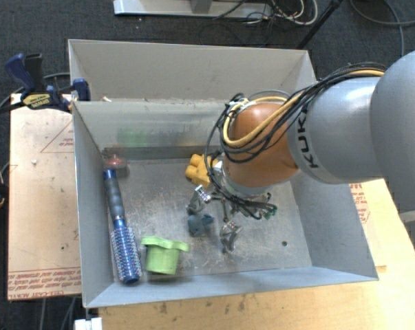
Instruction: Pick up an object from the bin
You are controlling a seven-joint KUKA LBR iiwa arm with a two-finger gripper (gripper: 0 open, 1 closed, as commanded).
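Grey bin below: the gripper has its jaws spread apart, and a small dark blue lump lies just beside them.

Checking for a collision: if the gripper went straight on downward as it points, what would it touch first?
Probably the small dark blue-grey object lying by the gripper near the bin's middle; if it misses that, the bin floor. Depth is hard to judge from above.
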